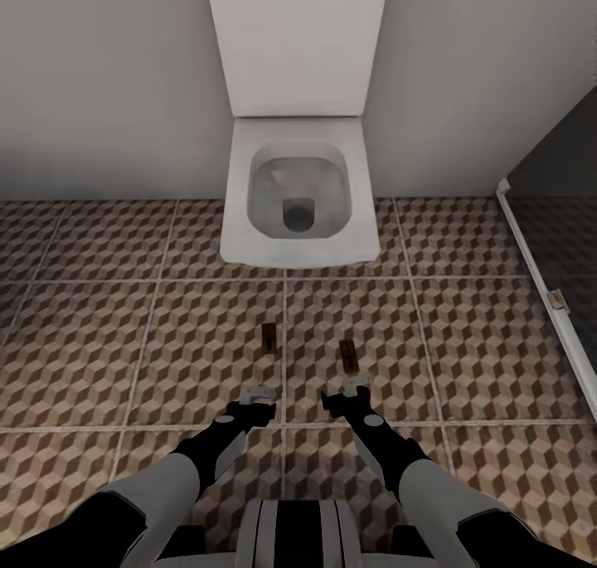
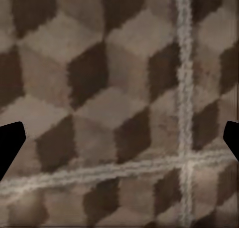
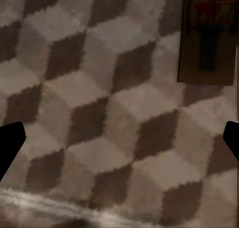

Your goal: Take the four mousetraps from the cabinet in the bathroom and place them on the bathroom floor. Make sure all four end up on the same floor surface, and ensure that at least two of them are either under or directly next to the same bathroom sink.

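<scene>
Two mousetraps lie flat on the patterned bathroom floor (image 1: 124,336) in front of the toilet, one (image 1: 269,336) to the left and one (image 1: 348,354) to the right. My left gripper (image 1: 257,395) hangs low over the tiles just short of the left trap, open and empty; its wrist view has my left gripper (image 2: 119,140) above bare tile and grout. My right gripper (image 1: 355,383) is open right behind the right trap. In the right wrist view the mousetrap (image 3: 206,36) lies ahead of my right gripper (image 3: 119,140), beyond the fingertips. The cabinet and the sink are out of view.
A white square toilet (image 1: 298,195) stands against the grey wall straight ahead, its rim close to the traps. A dark glass shower wall with a white frame (image 1: 539,278) runs along the right. Tiled floor stretches to the left.
</scene>
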Available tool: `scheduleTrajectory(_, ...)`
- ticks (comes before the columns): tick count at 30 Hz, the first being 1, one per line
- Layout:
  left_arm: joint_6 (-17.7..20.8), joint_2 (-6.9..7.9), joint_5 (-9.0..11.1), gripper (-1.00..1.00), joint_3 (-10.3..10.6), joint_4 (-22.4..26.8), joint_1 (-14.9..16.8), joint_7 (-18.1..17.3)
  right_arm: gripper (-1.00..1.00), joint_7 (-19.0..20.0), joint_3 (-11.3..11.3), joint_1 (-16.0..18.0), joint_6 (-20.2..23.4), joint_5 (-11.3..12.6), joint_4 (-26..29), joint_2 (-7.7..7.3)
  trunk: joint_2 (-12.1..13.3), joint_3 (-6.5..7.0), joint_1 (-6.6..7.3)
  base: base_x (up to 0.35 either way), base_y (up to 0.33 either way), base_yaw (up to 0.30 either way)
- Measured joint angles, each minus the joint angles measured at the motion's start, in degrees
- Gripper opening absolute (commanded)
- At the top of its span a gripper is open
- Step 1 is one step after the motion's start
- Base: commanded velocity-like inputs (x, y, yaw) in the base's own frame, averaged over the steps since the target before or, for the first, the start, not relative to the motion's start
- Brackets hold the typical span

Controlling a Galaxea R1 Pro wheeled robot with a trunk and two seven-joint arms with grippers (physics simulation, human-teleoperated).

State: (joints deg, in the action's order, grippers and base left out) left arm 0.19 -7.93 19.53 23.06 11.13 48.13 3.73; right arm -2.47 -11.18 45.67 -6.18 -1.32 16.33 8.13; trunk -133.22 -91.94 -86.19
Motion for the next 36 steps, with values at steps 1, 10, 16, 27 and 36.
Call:
scheduleTrajectory(1, 0.0, 0.00, 0.0, 1.00, 0.0, 0.0, 0.0, 0.0, 1.00, 0.0, 0.0, 0.0, 0.0, 0.0, 0.0, -0.01, 0.4, 0.18, 0.22, 0.000, 0.000, 0.000)
scheduleTrajectory(10, 0.0, 0.00, 0.0, 1.00, 0.0, 0.0, 0.0, 0.0, 1.00, 0.0, 0.0, 0.0, 0.0, 0.0, 0.0, -0.12, 4.0, 1.80, 2.20, 0.000, 0.000, 0.000)
scheduleTrajectory(16, 0.0, 0.00, 0.0, 1.00, 0.0, 0.0, 0.0, 0.0, 1.00, 0.0, 0.0, 0.0, 0.0, 0.0, 0.0, -0.12, 6.4, 2.87, 3.51, 0.000, 0.000, 0.000)
scheduleTrajectory(27, 0.0, 0.00, 0.0, 1.00, 0.0, -0.1, 0.0, 0.0, 1.00, 0.1, 0.0, 0.0, 0.0, 0.0, -0.1, -0.12, 10.8, 4.85, 5.93, 0.000, 0.000, 0.000)
scheduleTrajectory(36, 0.0, 0.08, 0.0, 1.00, 0.0, -0.2, 0.0, 0.0, 1.00, 0.1, 0.1, 0.0, -0.1, 0.0, -0.1, -0.47, 14.4, 6.46, 7.91, 0.000, 0.000, 0.000)
